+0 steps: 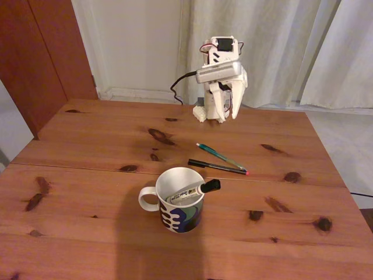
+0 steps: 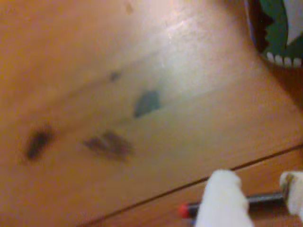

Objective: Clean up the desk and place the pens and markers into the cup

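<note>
The white cup (image 1: 183, 216) with the blue-green pattern stands near the front middle of the desk (image 1: 87, 192). The white marker (image 1: 195, 191) leans inside it, black cap over the rim. Behind the cup lie the teal pen (image 1: 218, 153) and the black pen (image 1: 217, 167) with its red end to the right. My gripper (image 1: 227, 114) hangs folded at the arm's base at the desk's far edge, well away from the pens, nearly closed and holding nothing. In the wrist view the black pen (image 2: 260, 201) shows on the desk beyond my gripper (image 2: 262, 198), with the cup (image 2: 277, 28) at the top right.
A black cable (image 1: 178, 84) runs from the camera on my gripper at the back. Curtains (image 1: 274, 46) and a wall close off the far side. The desk's right edge (image 1: 335, 169) drops to the floor. A plank seam (image 1: 87, 169) crosses the desk.
</note>
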Action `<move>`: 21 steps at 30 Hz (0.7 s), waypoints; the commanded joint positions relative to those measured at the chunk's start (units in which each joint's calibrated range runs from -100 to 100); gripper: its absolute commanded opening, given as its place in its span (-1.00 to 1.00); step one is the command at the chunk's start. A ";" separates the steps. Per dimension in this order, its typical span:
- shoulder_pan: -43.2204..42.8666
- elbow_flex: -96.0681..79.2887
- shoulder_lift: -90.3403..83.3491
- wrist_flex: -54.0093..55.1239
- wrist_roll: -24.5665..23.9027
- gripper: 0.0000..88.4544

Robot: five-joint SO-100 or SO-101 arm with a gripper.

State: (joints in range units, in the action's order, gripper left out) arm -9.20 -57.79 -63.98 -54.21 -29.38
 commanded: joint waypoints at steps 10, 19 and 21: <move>-0.16 3.24 -0.35 4.62 -25.89 -0.79; -0.49 7.30 9.74 5.22 -32.28 -0.80; -0.49 11.17 13.71 4.96 -34.01 -0.80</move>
State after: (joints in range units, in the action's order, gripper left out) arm -9.20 -53.46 -54.41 -50.81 -61.32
